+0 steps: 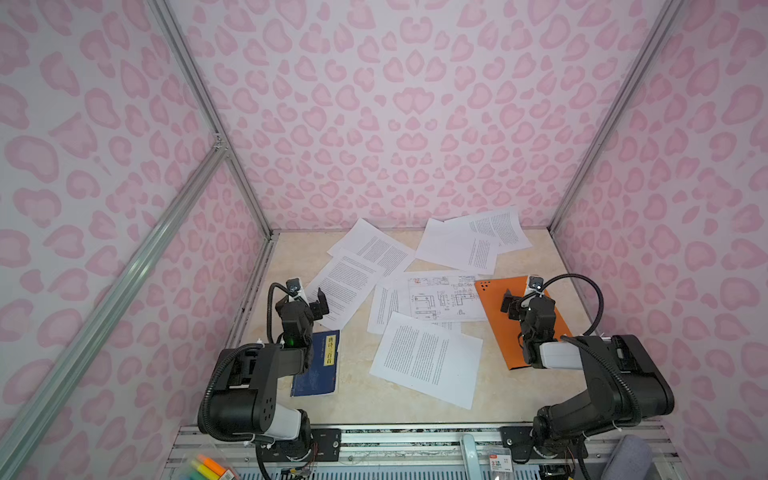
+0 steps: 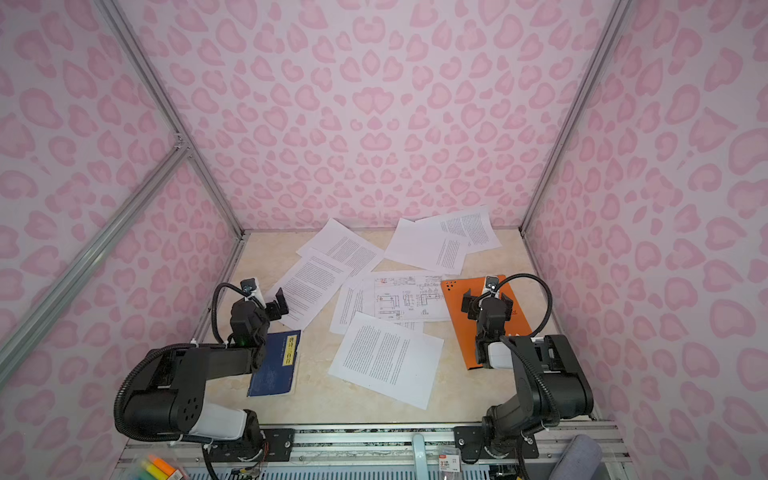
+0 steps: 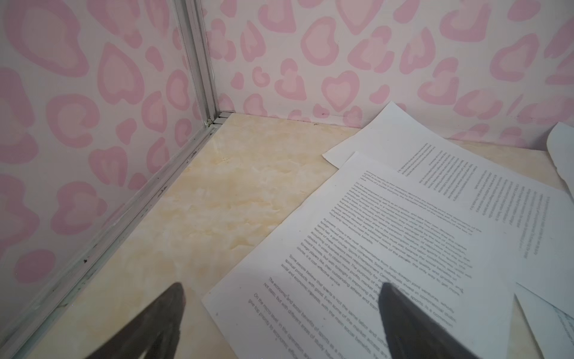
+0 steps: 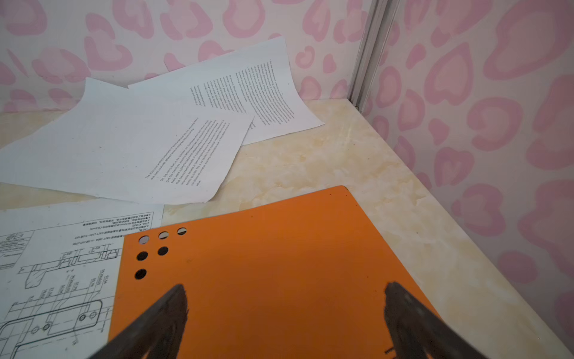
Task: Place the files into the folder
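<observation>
Both claws are released and grasp nothing: the left claw (image 3: 281,289) hangs over the edge of a text sheet, the right claw (image 4: 285,287) over the closed folder (image 1: 498,332), which lies flat at the right of the bench (image 1: 357,399). The files (image 1: 428,357) lie scattered and overlapping from centre to back wall. Probable faults: the thin cover gives little edge to grip, so a claw may slip or push the folder; lifting one sheet may drag or crease those it overlaps. The drawing sheet (image 1: 440,297) appears to run under the folder's corner. The book (image 1: 318,365) is no file. Hidden: the folder's near end under the right arm, its inside, and the exact sheet count.
</observation>
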